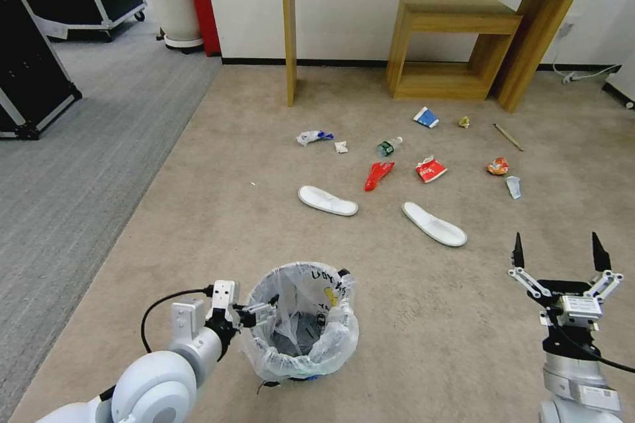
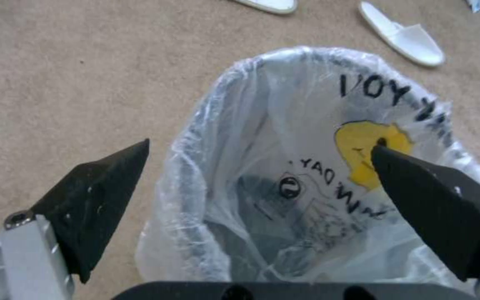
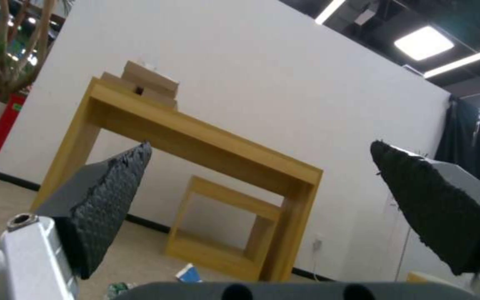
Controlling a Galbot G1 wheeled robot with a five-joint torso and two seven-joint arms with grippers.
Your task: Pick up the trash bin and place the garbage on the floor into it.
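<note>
- Small round dark-framed trash bin, lined with crinkly translucent plastic, stands lower centre; looks light, its liner slippery; take the stiff rim
- left gripper hovers above that rim, jaws apart; right gripper lower right, jaws apart

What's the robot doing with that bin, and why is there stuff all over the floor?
The robot's left gripper is open above the left rim of the trash bin, not yet closed on it. The bin stands on the floor. The right gripper is open, holding nothing. The garbage, including two white slippers, lies scattered farther ahead.
</note>
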